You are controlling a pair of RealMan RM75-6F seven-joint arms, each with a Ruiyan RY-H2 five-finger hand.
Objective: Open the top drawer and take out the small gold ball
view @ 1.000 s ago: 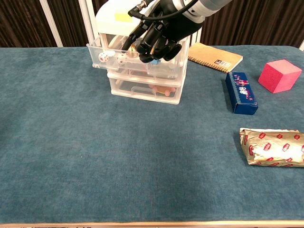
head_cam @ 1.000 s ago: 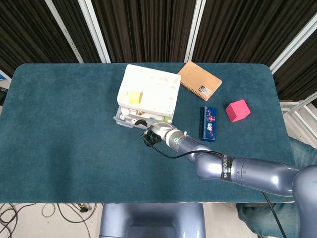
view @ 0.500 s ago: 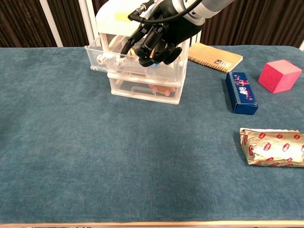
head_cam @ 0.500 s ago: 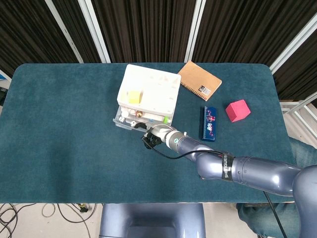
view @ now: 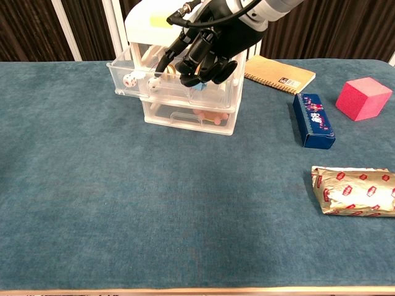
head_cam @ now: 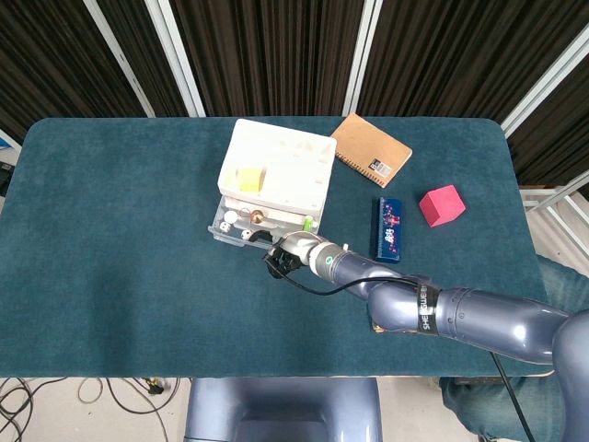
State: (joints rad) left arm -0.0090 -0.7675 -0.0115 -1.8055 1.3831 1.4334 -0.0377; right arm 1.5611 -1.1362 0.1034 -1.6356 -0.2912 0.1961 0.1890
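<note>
— Fingers of the right hand curl on the top drawer front, pulling. Gold ball?

— Inside it, small gold ball beside the dice. A hard pull could slide the cabinet along the bench.

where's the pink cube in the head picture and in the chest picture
Head view: the pink cube sits right of centre, just right of the blue box.
Chest view: it is at the far right, upper part, up and right of the blue box.
Shared landmark: the blue box beside it in both.
</note>
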